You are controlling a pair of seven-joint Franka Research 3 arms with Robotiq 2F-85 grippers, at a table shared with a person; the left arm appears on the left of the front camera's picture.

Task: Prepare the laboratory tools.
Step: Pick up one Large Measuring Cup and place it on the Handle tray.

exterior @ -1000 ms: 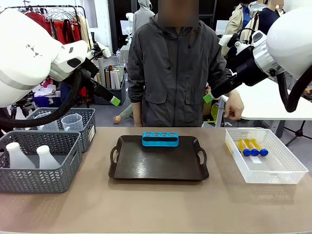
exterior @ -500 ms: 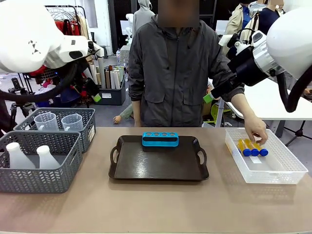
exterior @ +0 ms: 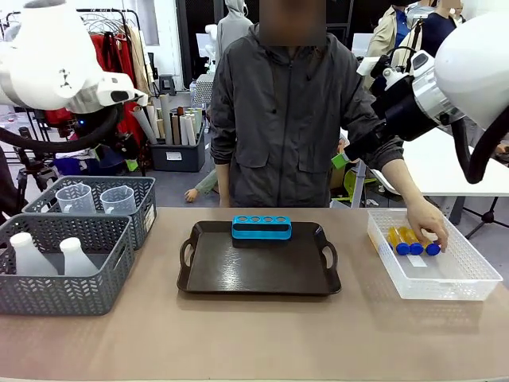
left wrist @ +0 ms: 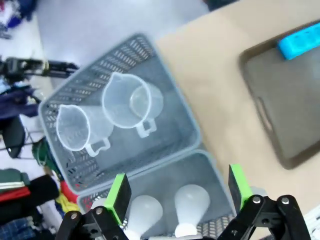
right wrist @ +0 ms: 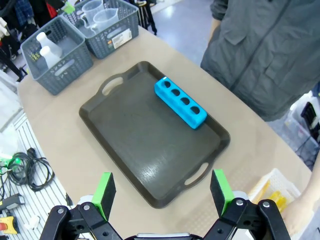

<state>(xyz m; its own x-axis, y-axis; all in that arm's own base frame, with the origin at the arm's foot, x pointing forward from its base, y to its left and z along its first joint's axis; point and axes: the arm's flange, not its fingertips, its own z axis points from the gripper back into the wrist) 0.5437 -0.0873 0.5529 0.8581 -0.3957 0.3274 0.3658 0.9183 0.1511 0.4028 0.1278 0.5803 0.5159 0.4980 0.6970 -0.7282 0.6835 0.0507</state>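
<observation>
Table (exterior: 254,334), right side: person's hand (exterior: 425,221) now on tubes (exterior: 406,241).

Blue tube rack (exterior: 262,227), black tray (exterior: 258,274), yellow blue-capped tubes (exterior: 406,241), grey mesh baskets (exterior: 64,294).

Setting: indoor robot-trial hall of mixed use. Evidence, near: white robot arms (exterior: 56,64) over a tan table (exterior: 254,342) laid with measuring cups (exterior: 118,199), white bottles (exterior: 28,256) and a blue tube rack (exterior: 262,228). Evidence, far: clothes rack (exterior: 103,36) hung with red garments, dark bin (exterior: 179,155) of rolled sheets, white table (exterior: 445,171) with people (exterior: 409,32) beside it, loose cables (right wrist: 30,167) on the floor.
</observation>
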